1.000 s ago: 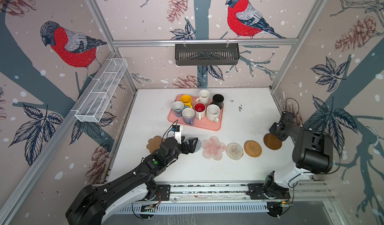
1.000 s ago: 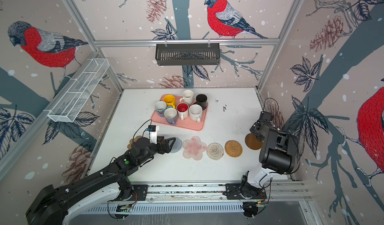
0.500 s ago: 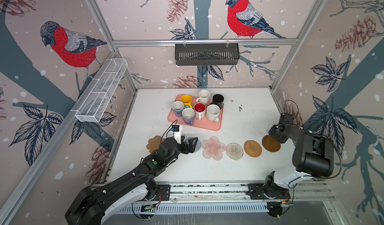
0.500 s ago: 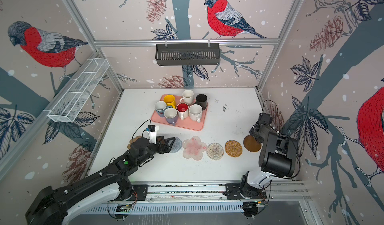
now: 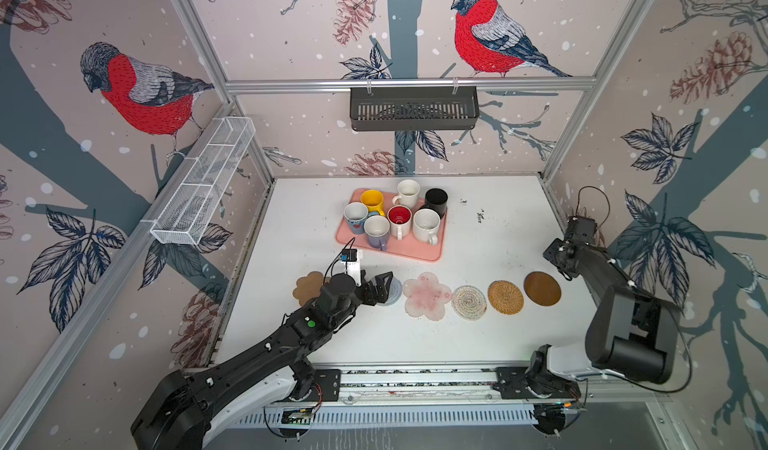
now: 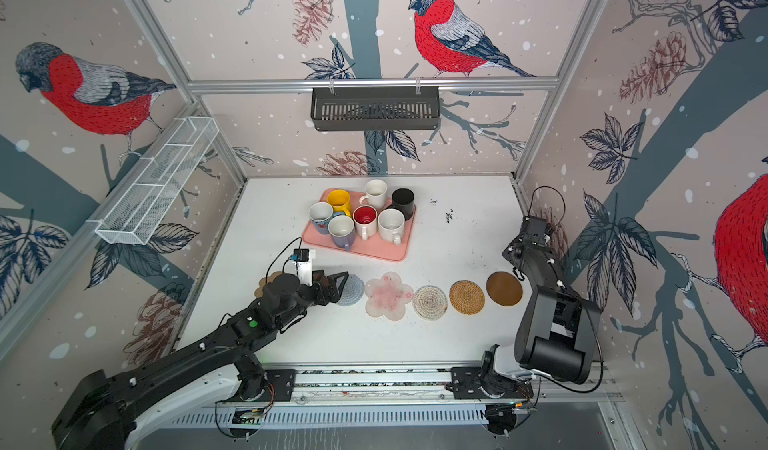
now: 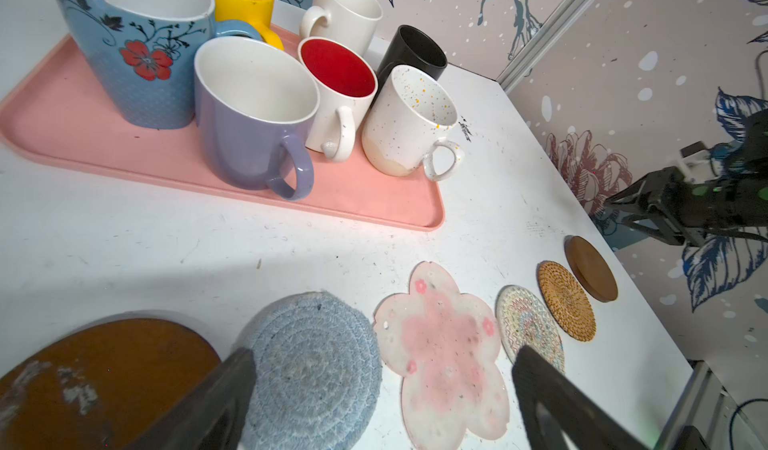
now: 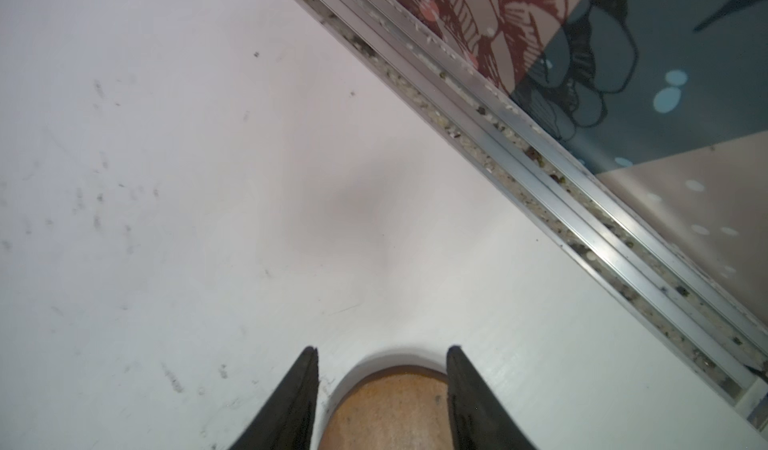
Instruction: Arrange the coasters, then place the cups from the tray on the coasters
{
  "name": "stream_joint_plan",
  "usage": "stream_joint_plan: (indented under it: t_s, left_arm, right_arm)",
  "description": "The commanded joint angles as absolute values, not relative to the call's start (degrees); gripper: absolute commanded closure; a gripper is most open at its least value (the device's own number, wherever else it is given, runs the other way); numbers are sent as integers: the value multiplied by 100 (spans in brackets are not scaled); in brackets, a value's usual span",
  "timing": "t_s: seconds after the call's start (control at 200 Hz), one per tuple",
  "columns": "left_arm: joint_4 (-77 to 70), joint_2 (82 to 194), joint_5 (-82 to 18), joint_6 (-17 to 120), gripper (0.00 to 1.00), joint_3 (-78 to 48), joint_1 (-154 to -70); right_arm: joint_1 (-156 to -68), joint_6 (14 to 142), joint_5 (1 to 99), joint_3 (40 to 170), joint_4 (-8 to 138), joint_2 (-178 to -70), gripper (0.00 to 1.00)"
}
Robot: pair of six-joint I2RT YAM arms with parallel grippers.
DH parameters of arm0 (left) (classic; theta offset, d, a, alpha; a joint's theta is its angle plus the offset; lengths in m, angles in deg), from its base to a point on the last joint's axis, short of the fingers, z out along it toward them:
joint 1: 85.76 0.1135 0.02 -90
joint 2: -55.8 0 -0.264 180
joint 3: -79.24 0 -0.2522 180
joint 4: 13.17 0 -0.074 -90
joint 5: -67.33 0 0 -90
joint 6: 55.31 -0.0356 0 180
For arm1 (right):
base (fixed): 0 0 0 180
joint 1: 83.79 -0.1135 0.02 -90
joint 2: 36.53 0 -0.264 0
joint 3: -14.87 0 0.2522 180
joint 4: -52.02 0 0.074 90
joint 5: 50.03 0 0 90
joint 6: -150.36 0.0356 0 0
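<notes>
Coasters [image 5: 468,301] rowed for cups [image 5: 400,216]. Left jaws spread above blue coaster [image 7: 309,365]; right jaws spread over brown disc [image 5: 542,288], ungripped.

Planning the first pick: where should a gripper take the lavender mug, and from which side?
Probably by the handle, coming from the tray's near edge: the lavender mug turns it toward that open side, and the blue floral mug and red-lined mug flank it.

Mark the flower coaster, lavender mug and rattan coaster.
flower coaster [image 5: 427,296]: a top view, pink centre.
lavender mug [image 7: 235,153]: left wrist view, side wall.
rattan coaster [image 5: 505,297]: a top view, woven centre.
</notes>
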State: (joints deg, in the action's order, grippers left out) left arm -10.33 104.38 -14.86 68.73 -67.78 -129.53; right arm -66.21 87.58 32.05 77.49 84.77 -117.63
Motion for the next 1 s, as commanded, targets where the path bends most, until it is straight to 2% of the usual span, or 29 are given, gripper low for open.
stream_joint_plan:
  t_s: [0.0,0.34,0.6,0.995]
  left_arm:
    - [-1005,10516,-1250,6779,3,-6706,-12953]
    - [-978,10710,-1056,6739,3,-6644,-12953]
    - [-1163,10877,-1200,6695,3,-6732,-12944]
    - [-1206,10726,-1353,6743,3,-6793,-12942]
  right_arm:
    - [-6771,8674,3332,7826,8373,-11707,50]
    - [-7376,8673,3249,7814,8285,-12467,55]
    - [-7508,8694,3108,7664,8301,-12917,50]
    - [-7553,8754,2951,7422,8442,-12643,51]
